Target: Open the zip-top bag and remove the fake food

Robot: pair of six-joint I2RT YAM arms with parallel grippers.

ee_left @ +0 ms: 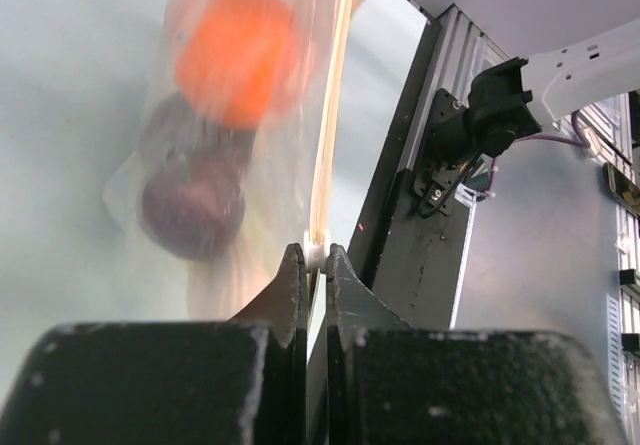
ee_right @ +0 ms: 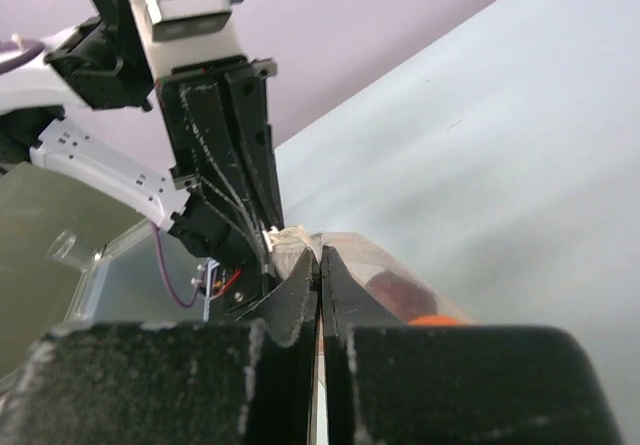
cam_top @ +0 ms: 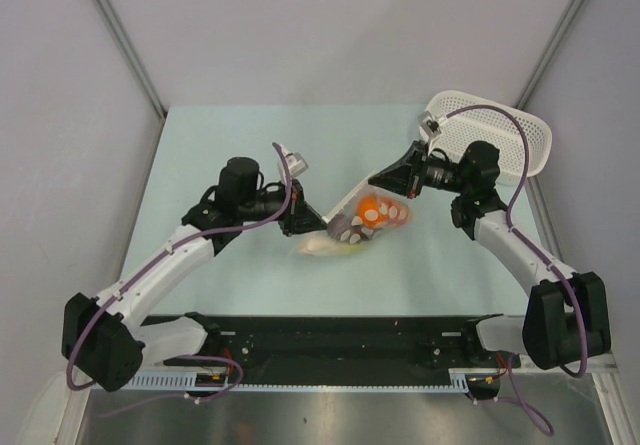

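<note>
In the top external view, the left gripper (cam_top: 310, 227) was pinched shut on one end of the zip-top bag (cam_top: 345, 227). The right gripper (cam_top: 373, 180) was clamped on the other end of the same zip edge, so the pouch stretched between the two claws. The fake food (cam_top: 372, 212) sat inside the bag, just beside the right claw's tips. A white perforated basket (cam_top: 495, 135) lay behind the right claw, well apart from the bag, on the pale green table (cam_top: 220, 135).

In the left wrist view, the left claw's fingers met on the white zip strip (ee_left: 330, 145), which ran straight away from the tips. Left of the strip, inside the clear plastic, a dark purple lump (ee_left: 190, 205) lay nearer the tips and an orange ball (ee_left: 240, 50) lay beyond it.

In the right wrist view, the right claw's jaws were together on the bag's thin edge. Just past its tips the left claw gripped the same edge. A reddish piece (ee_right: 395, 290) showed through the plastic, right of the fingers.
</note>
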